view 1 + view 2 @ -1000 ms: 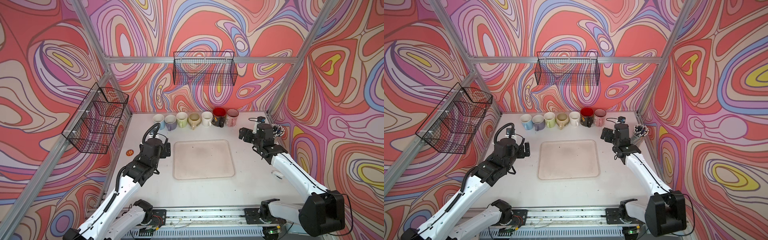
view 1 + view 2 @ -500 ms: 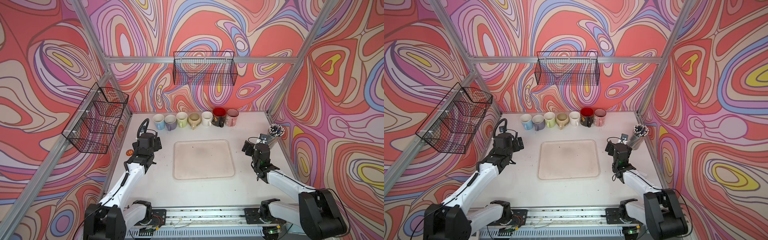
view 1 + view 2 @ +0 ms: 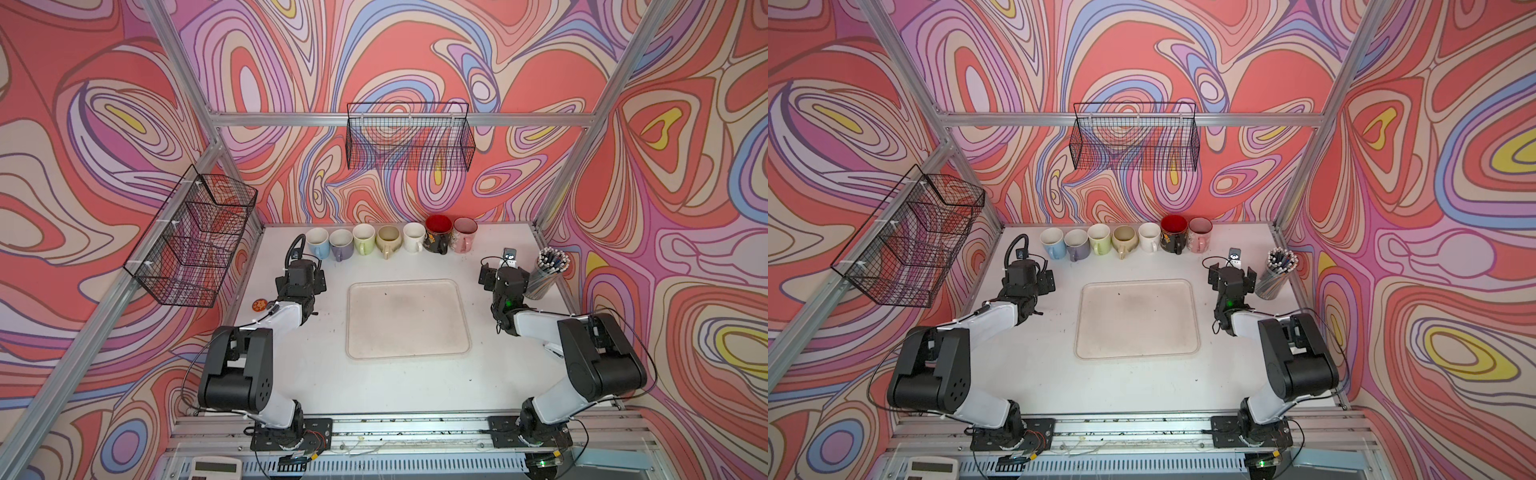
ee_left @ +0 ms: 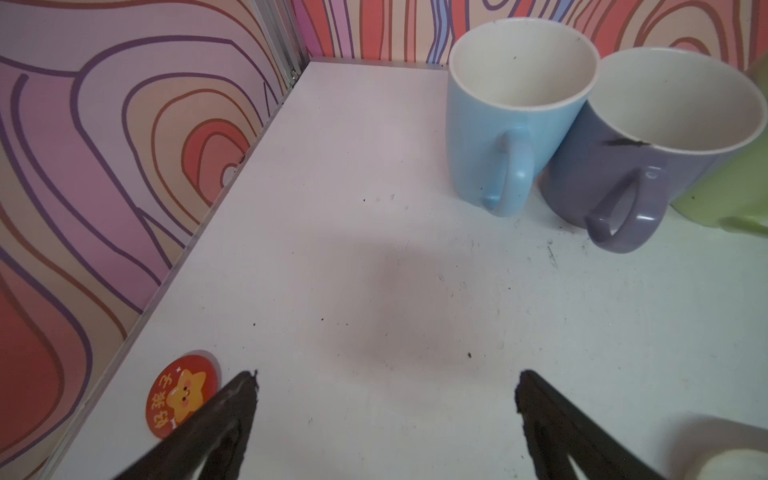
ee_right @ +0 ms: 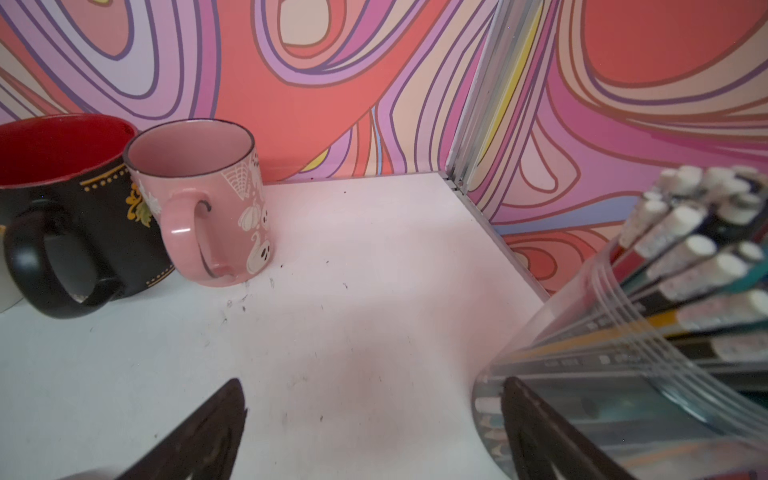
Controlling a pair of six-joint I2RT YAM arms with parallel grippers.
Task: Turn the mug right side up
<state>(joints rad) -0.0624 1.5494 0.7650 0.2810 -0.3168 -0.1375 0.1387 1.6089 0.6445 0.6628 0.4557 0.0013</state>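
White worktop [image 3: 395, 386] w/ seven mugs [image 3: 389, 240] in a row upper centre of frame, all mouth-up, so job looks done: park left tool [image 4: 386, 376] & right tool [image 5: 372, 381], both spread & empty, well clear of them.

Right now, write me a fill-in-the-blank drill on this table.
The mugs in the row number ___.
The tray holds ___.
The left claw and right claw are both ___.
The mug nearest the pen glass is ___.
Missing: seven; nothing; open; pink.
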